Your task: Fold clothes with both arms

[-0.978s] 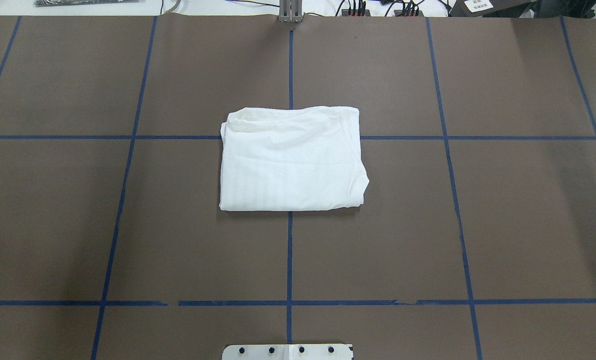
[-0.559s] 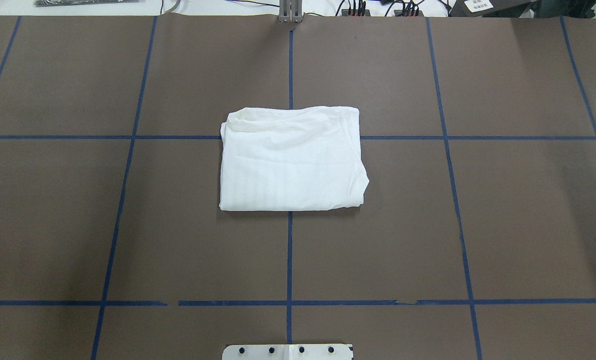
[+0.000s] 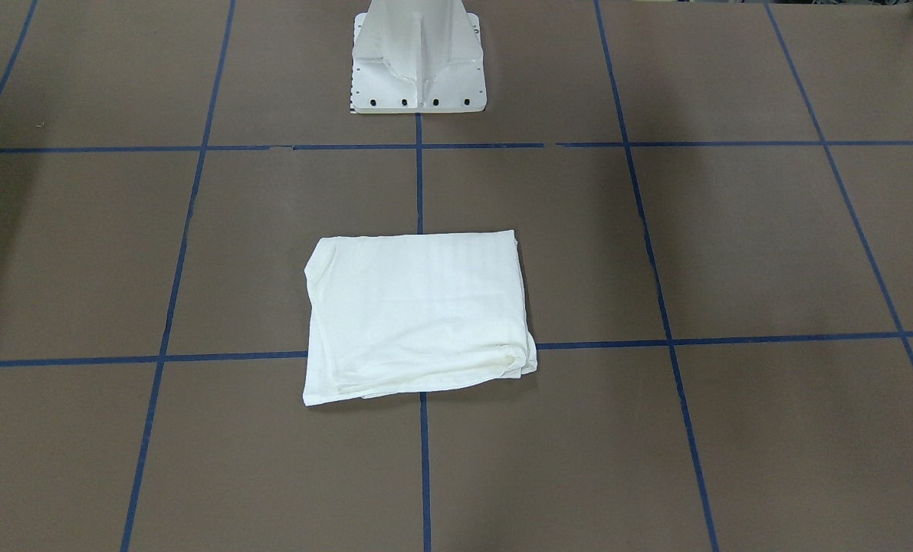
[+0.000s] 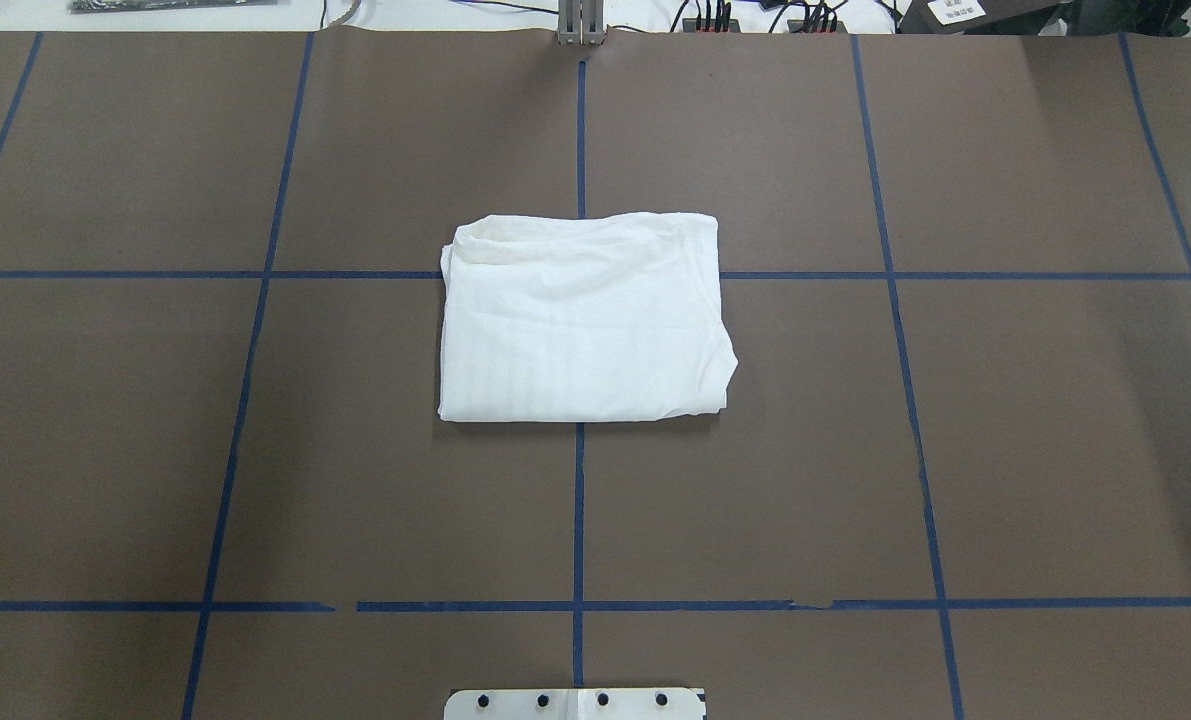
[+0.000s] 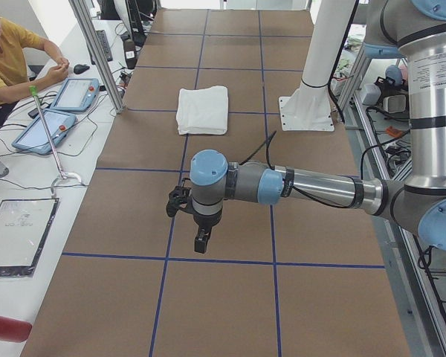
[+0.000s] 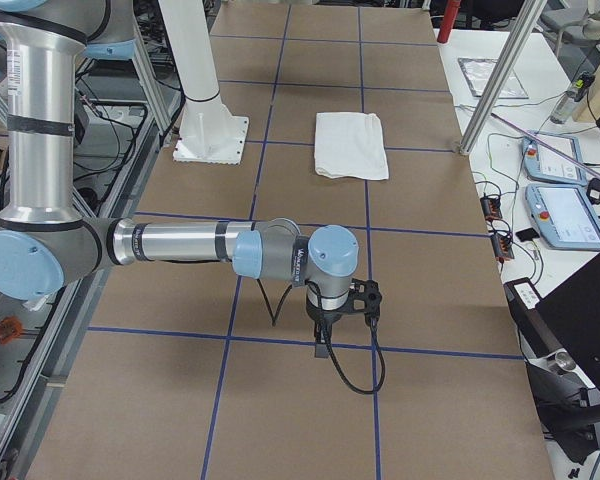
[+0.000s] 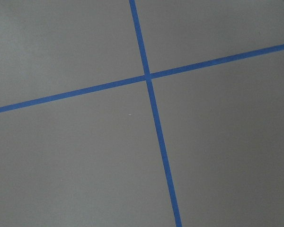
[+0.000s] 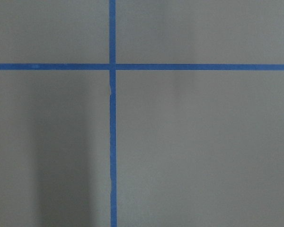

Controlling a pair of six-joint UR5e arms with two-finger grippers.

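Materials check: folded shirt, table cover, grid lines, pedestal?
Shirt: thin matte white cloth, likely cotton knit; soft wrinkles, layered edges.
Table cover: matte brown sheet, perhaps paper; no glare.
Grid lines: blue tape; torn gaps.
Pedestal: rigid, white, probably painted metal; bolt holes.

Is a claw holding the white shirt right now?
No, the folded shirt lies flat on the table with nothing touching it.

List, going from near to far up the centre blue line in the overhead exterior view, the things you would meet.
white pedestal base → folded white T-shirt → grey metal post at the table's far edge
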